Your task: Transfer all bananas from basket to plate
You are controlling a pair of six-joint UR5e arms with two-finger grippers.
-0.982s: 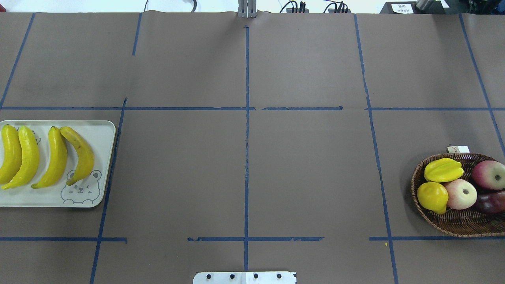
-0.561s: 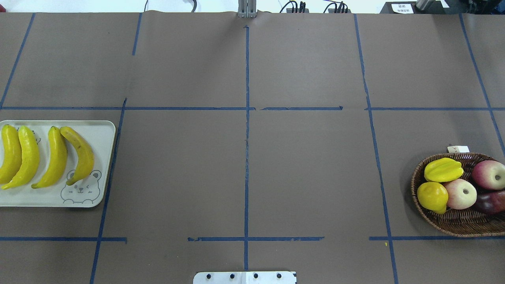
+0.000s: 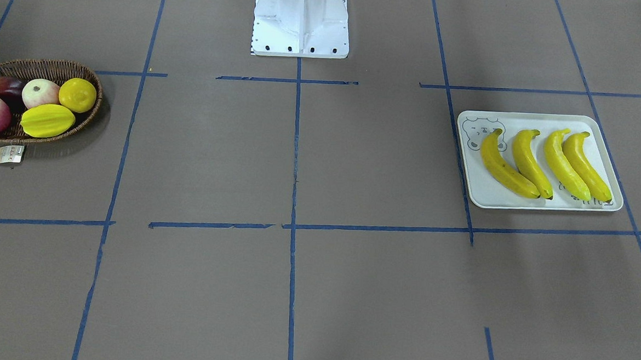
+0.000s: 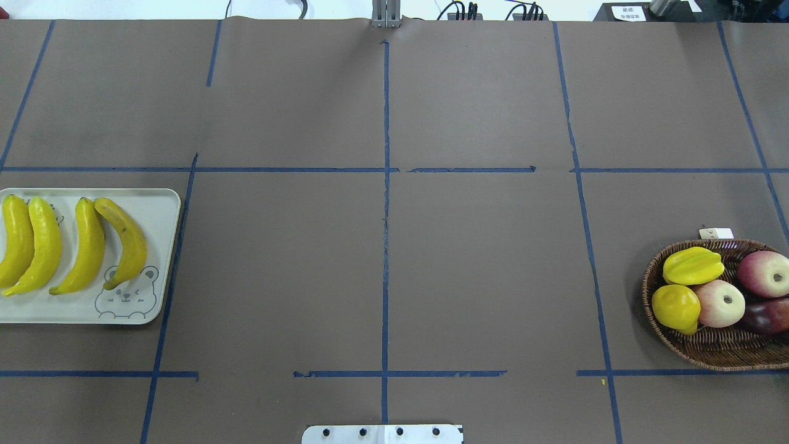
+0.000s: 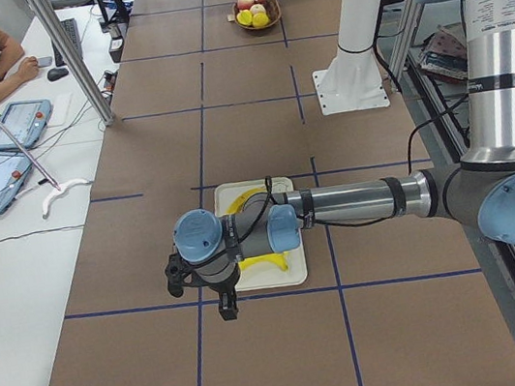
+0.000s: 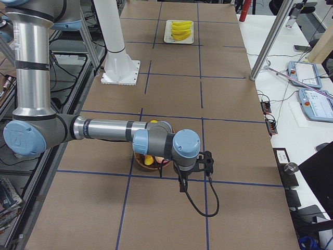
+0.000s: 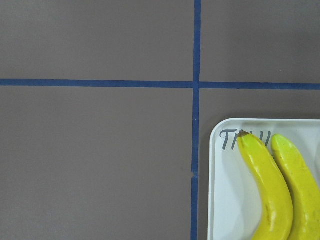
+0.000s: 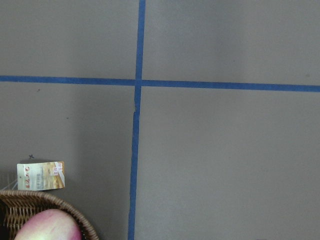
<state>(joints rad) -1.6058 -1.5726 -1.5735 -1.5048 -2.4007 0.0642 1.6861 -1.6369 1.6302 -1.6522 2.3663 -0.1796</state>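
Nearest the left-end camera, the left arm [image 5: 347, 203] is hiding most of the plate [image 5: 227, 198] and the four bananas [image 4: 89, 246] lying on it. The left gripper [image 5: 175, 276] is hanging just past the plate's edge, its opening impossible to tell. At the far end, the right arm [image 6: 104, 129] is covering much of the basket [image 4: 703, 348], and the right gripper [image 6: 207, 161] beside it is equally unreadable.

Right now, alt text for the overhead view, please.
Four bananas lie side by side on the plate at the left edge of a taped brown table. At the right edge, a wicker basket holds a starfruit, a lemon and apples, no bananas.
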